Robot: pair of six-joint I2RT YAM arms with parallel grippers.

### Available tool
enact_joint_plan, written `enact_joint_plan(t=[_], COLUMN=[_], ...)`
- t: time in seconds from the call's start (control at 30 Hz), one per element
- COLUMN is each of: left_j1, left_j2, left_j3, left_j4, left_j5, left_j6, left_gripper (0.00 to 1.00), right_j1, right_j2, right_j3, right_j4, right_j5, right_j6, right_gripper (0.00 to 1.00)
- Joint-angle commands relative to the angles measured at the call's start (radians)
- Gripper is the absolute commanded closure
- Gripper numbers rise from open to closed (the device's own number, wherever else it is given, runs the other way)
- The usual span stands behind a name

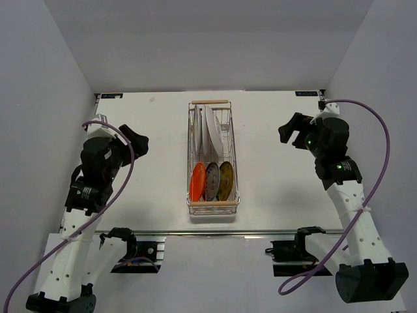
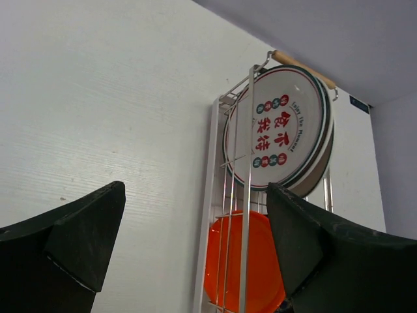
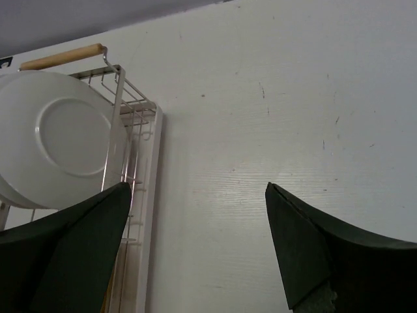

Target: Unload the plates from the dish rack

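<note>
The dish rack (image 1: 189, 151), a long silver wire basket with wooden handles, stands mid-table. At its near end an orange plate (image 1: 197, 182), a grey patterned plate (image 1: 212, 181) and a yellow plate (image 1: 226, 180) stand on edge. Larger white plates (image 1: 212, 134) lean at its far end. My left gripper (image 1: 138, 142) hovers open left of the rack, holding nothing. My right gripper (image 1: 288, 130) hovers open to its right, also holding nothing. The left wrist view shows a green-rimmed white plate (image 2: 280, 134) with red characters and the orange plate (image 2: 244, 267) behind the rack wires (image 2: 215, 215). The right wrist view shows a plain white plate (image 3: 55, 137).
The white table (image 1: 143, 195) runs between both arms and ends at a metal rail (image 1: 215, 231) along the near edge. Grey walls (image 1: 39, 78) close in the left, right and back sides. A far wooden handle (image 3: 62, 57) tops the rack.
</note>
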Motion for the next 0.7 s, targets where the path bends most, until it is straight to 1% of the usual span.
enact_joint_plan(t=[0.0,0.17,0.2,0.23,0.27,0.33,0.4,0.43,0.5,0.63,0.67], left_j1=[0.005,0.005,0.005,0.005,0.005,0.005,0.005,0.005,-0.005,-0.005,-0.005], left_j2=[0.023,0.02,0.021,0.026,0.03,0.043,0.049,0.052,0.06,0.076,0.084], left_j3=[-0.011,-0.059,-0.065,-0.067,-0.064,-0.058,-0.056,-0.057,-0.062,-0.073,-0.076], left_j4=[-0.002,0.053,0.076,0.081,0.082,0.082,0.078,0.082,0.089,0.102,0.104], left_j5=[-0.03,-0.009,0.005,0.01,0.016,0.023,0.03,0.036,0.04,0.068,0.068], left_j6=[-0.007,-0.024,-0.024,-0.022,-0.021,-0.017,-0.016,-0.013,-0.011,-0.007,-0.007], left_gripper=[0.02,0.02,0.02,0.02,0.02,0.02,0.02,0.02,0.02,0.02,0.02], right_j1=[-0.004,-0.003,-0.003,-0.004,0.0,0.008,0.026,0.061,0.095,0.3,0.325], right_j2=[0.031,0.106,0.122,0.139,0.16,0.167,0.163,0.168,0.191,0.267,0.284], right_j3=[0.02,0.078,0.092,0.135,0.154,0.171,0.172,0.177,0.223,0.301,0.336], right_j4=[-0.032,-0.113,-0.125,-0.149,-0.162,-0.147,-0.118,-0.11,-0.13,-0.199,-0.232], right_j5=[0.018,-0.014,-0.048,-0.141,-0.186,-0.302,-0.333,-0.364,-0.363,-0.277,-0.262], right_j6=[-0.018,-0.03,-0.009,-0.027,-0.046,-0.047,-0.027,-0.024,-0.023,-0.038,-0.043], right_gripper=[0.11,0.11,0.11,0.11,0.11,0.11,0.11,0.11,0.11,0.11,0.11])
